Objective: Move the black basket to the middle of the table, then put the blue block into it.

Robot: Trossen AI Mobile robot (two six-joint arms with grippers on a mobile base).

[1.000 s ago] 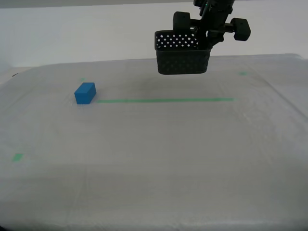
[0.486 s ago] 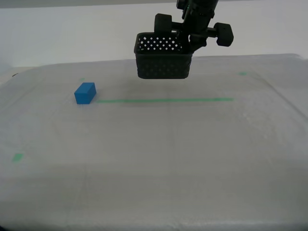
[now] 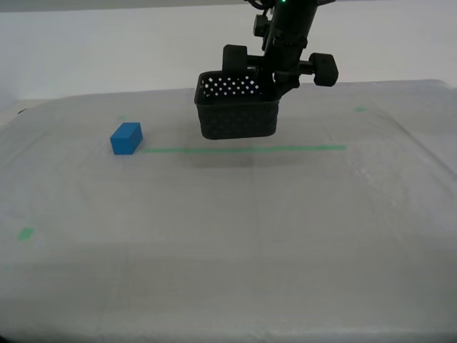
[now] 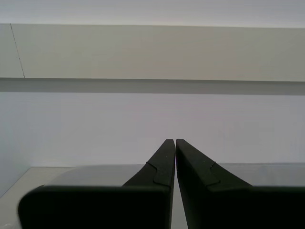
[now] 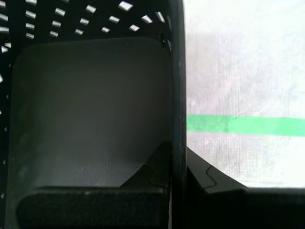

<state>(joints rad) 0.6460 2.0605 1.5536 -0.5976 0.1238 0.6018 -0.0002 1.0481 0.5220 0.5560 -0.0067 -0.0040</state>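
My first gripper (image 3: 275,80) is shut on one wall of the black basket (image 3: 238,113) and holds it in the air above the table (image 3: 228,236), just over the green tape line (image 3: 300,148). In the first wrist view the basket's wall (image 5: 177,95) runs between the jaws, with the empty basket floor (image 5: 90,105) on one side. The blue block (image 3: 126,138) lies on the table to the exterior view's left of the basket, apart from it. My second gripper (image 4: 175,143) is shut and empty, pointing at a pale wall; it does not show in the exterior view.
Small green marks sit on the table at the exterior view's near left (image 3: 26,233) and far right (image 3: 360,109). A white wall (image 3: 107,50) stands behind the table's far edge.
My first gripper has carried the basket toward the exterior view's left and lowered it closer to the table. The blue block has not moved.
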